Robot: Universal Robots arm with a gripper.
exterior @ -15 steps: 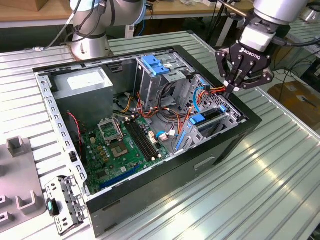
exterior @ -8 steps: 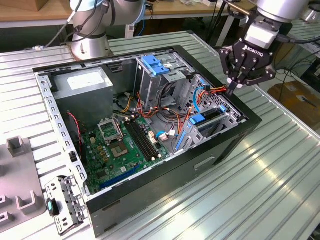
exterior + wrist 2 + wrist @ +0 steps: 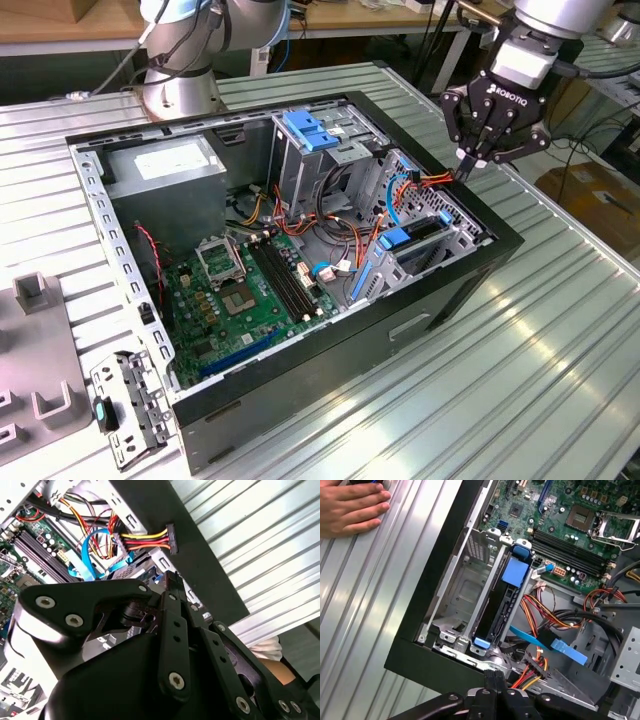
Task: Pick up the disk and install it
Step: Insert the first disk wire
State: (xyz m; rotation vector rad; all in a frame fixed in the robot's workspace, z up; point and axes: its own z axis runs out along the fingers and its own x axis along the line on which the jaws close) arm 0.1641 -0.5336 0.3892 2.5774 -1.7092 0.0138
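The disk (image 3: 495, 615) stands on edge in a slot of the metal drive cage (image 3: 465, 587) at the corner of the open computer case (image 3: 330, 345). Its dark body sits between blue carrier rails, with a blue handle (image 3: 515, 571) on the end towards the motherboard. In the exterior view its blue carrier (image 3: 412, 238) shows inside the case's right end. My gripper (image 3: 467, 168) hovers above that end's rim, apart from the disk, fingers shut with nothing between them. Both wrist views show the closed fingertips (image 3: 494, 676) (image 3: 171, 578) beside a loose black power connector (image 3: 171, 531) on yellow, red and black wires.
A person's hand (image 3: 350, 505) rests flat on the ribbed table beside the case. A flat blue data cable (image 3: 555, 645) lies loose by the cage. Further in are the motherboard (image 3: 240, 290), a tall cage with a blue latch (image 3: 310, 130) and a grey power-supply box (image 3: 165, 165).
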